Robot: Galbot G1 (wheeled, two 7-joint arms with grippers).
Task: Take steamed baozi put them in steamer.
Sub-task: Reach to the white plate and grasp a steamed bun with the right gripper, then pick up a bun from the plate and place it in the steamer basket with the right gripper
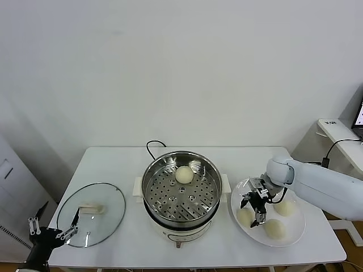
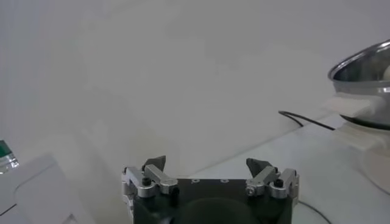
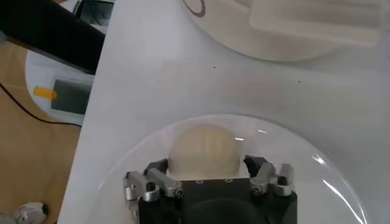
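Observation:
The steamer (image 1: 181, 195) stands mid-table with one steamed baozi (image 1: 184, 174) on its perforated tray. Three more baozi lie on the white plate (image 1: 296, 231) to its right: one nearest the steamer (image 1: 244, 217), one at the front (image 1: 274, 228), one behind (image 1: 285, 207). My right gripper (image 1: 255, 211) is low over the plate, open, beside the nearest bun. In the right wrist view that bun (image 3: 205, 149) sits between the open fingers (image 3: 159, 170) of the gripper (image 3: 207, 163); I cannot tell whether they touch it. My left gripper (image 1: 54, 231) is open and empty at the table's front left corner.
A round glass lid (image 1: 99, 204) lies flat left of the steamer, near the left gripper. The steamer's black cord (image 1: 152, 146) runs off behind it. The steamer's white base (image 3: 292, 30) is close to the plate. The plate sits near the table's front right edge.

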